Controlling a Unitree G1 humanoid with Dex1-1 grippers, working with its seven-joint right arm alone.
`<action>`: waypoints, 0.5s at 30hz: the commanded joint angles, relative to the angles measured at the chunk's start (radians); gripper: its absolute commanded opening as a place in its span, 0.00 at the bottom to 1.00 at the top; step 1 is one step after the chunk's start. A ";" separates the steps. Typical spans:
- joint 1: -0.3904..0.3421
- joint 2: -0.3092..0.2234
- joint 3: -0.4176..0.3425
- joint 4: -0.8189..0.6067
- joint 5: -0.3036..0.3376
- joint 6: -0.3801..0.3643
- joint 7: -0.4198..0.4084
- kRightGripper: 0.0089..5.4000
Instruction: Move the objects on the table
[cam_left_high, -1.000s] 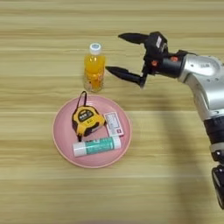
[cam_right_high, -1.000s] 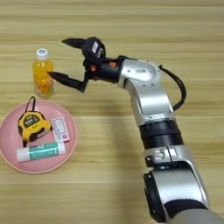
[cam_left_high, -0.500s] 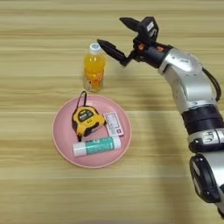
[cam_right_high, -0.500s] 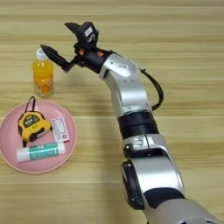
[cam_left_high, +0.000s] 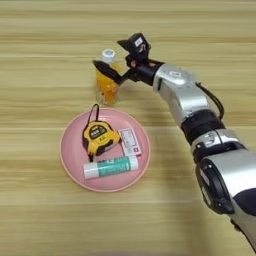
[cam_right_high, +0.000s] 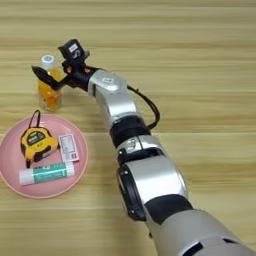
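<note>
Light wooden table (cam_left_high: 45, 220) with horizontal grain fills the frame. Bottle (cam_left_high: 107, 78) stands upright in the upper left, just above the pink plate (cam_left_high: 70, 155). Right gripper (cam_left_high: 119, 59) reaches in from the right at bottle height; fingers spread, one black finger (cam_left_high: 106, 69) crossing in front of the bottle, the other near the cap side. Contact unclear, no closed grasp seen. Tape measure (cam_left_high: 98, 138), card (cam_left_high: 129, 141) and tube (cam_left_high: 110, 166) all lie on the plate, untouched. Judgement: task barely begun, the bottle grasp being set up and nothing visibly relocated; tape measure and tube remain.
</note>
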 joint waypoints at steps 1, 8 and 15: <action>-0.142 -0.008 -0.015 0.027 -0.014 -0.058 -0.043 1.00; -0.136 0.000 0.001 0.086 -0.027 -0.066 0.007 0.91; -0.135 0.005 -0.004 0.119 -0.037 -0.052 0.033 0.73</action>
